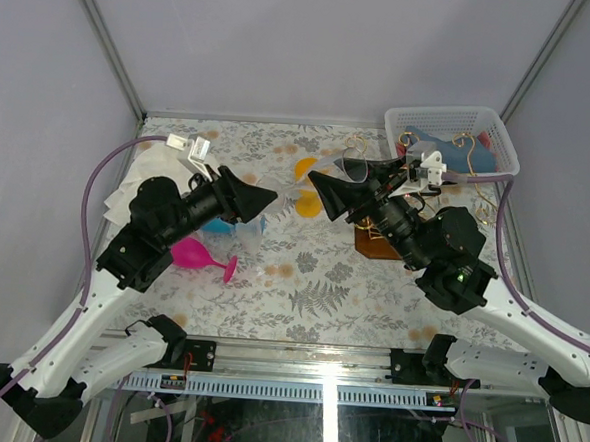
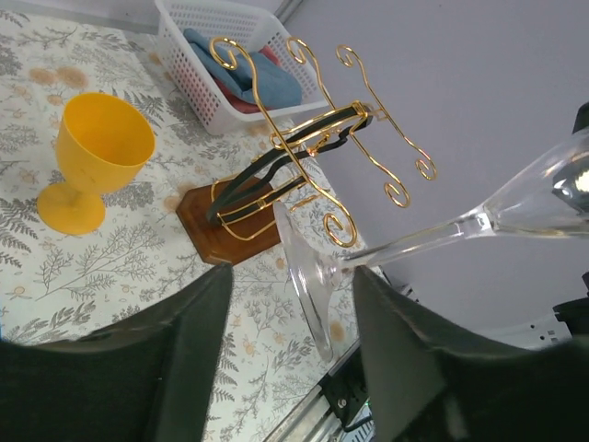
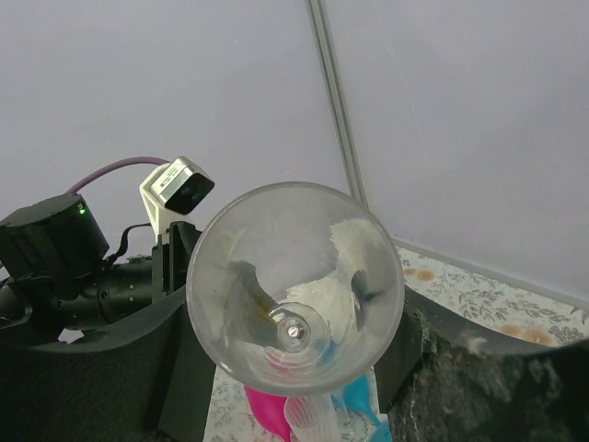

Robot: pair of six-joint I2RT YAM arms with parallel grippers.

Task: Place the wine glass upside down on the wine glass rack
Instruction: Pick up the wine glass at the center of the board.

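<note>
- The right gripper clamps the bowl of the clear wine glass between its two fingers, one pad on each side of the bowl. The glass is held up off the table, lying roughly sideways.
- The stem runs from that bowl toward the left gripper, and the round foot sits in the gap between the left fingers.
- The left fingers stand moderately apart. The foot lies close against one finger, while a clear gap shows between it and the other, so they bracket the foot without gripping it.
- The wine glass rack, with gold curled arms and black arches on a brown base, stands on the patterned table far below and well beyond the left fingertips. None of its arms touches the glass.
- A yellow goblet stands upright farther out, off to the side of the finger that has the gap.
- A white basket holding blue cloth sits behind the rack.
- A pink glass lies on its side beneath the left arm, behind its fingers.
</note>
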